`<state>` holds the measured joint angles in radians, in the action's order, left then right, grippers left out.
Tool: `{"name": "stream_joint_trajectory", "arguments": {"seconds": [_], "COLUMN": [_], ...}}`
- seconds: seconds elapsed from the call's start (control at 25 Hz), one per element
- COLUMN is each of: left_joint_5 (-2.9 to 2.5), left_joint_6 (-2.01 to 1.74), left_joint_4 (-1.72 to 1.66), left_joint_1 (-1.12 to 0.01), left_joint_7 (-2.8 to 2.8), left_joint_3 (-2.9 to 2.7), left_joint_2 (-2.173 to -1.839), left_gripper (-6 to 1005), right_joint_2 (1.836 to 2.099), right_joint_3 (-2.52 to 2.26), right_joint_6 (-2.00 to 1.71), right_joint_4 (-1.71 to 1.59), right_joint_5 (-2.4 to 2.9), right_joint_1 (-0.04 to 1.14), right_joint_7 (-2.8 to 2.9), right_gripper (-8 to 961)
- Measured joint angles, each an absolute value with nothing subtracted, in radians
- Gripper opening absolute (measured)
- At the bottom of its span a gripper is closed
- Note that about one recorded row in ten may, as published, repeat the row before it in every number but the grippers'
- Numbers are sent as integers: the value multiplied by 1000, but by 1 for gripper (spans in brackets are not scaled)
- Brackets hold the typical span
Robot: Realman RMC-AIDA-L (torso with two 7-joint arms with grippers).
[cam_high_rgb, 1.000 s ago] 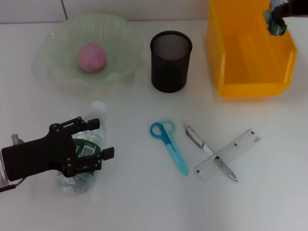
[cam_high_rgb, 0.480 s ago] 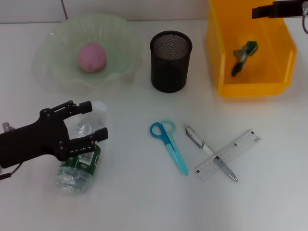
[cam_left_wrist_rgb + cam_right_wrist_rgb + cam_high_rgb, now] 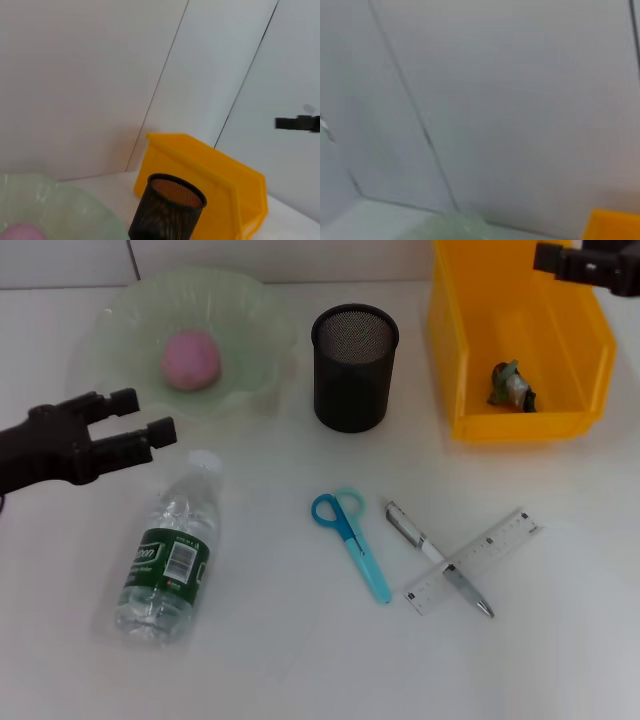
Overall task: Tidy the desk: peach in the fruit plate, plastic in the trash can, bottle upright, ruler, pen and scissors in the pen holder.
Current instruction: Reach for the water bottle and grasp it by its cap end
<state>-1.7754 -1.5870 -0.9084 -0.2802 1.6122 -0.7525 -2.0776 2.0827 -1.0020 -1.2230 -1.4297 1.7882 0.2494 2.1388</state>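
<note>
You have the peach [image 3: 191, 359] in the plate [image 3: 120, 330] and plastic [image 3: 511, 386] in the bin [image 3: 470, 360] — the bottle [image 3: 168, 552] lies flat near the left edge, scissors [image 3: 353, 540], pen [image 3: 436, 556] and ruler [image 3: 478, 561] lie outside the holder [image 3: 354, 367], your left gripper [image 3: 140, 418] is wide and empty, and the right gripper is empty too, though I cannot tell whether it is open or closed.

A white desk [image 3: 560, 660] is filling nearly the whole head view, its surface smooth and matte, and even light is falling on it so that only faint, soft shadows are showing. Along the far edge a pale wall [image 3: 300, 258] is rising, with a thin dark seam [image 3: 131, 258] running down it near the left. In the left wrist view the wall [image 3: 75, 75] is standing as flat white panels, and dark seams [image 3: 162, 80] are slanting across between them. In the right wrist view more grey-white panels [image 3: 520, 100] are showing, again split by a thin seam [image 3: 412, 110].
</note>
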Motion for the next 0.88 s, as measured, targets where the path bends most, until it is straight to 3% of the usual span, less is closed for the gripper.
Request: {"name": "stream_joint_trajectory", "arguments": {"seconds": [0.24,0.36,0.44,0.6,0.88], "left_joint_5": [-1843,-1843,-2051,-2355,-2587], "left_joint_6": [-1386,-1386,-1335,-1345,-1395], "left_joint_4": [-1413,-1413,-1681,-1845,-1789], "left_joint_1": [-133,-133,-111,-165,-308], "left_joint_7": [2063,2063,2373,2676,2877], "left_joint_3": [-1106,-1106,-1261,-1452,-1625], "left_joint_2": [-2072,-2072,-2072,-2074,-2081], "left_gripper": [838,839,840,838,835], "right_joint_2": [2085,2086,2086,2085,2083], "right_joint_3": [-991,-989,-989,-988,-987], "right_joint_6": [-1350,-1426,-1472,-1518,-1516], "right_joint_4": [-1300,-1231,-1169,-1040,-925], "right_joint_5": [1558,1543,1540,1535,1533], "right_joint_1": [106,80,72,70,87], "right_joint_7": [1801,1677,1579,1413,1326], "right_gripper": [827,827,827,827,827]}}
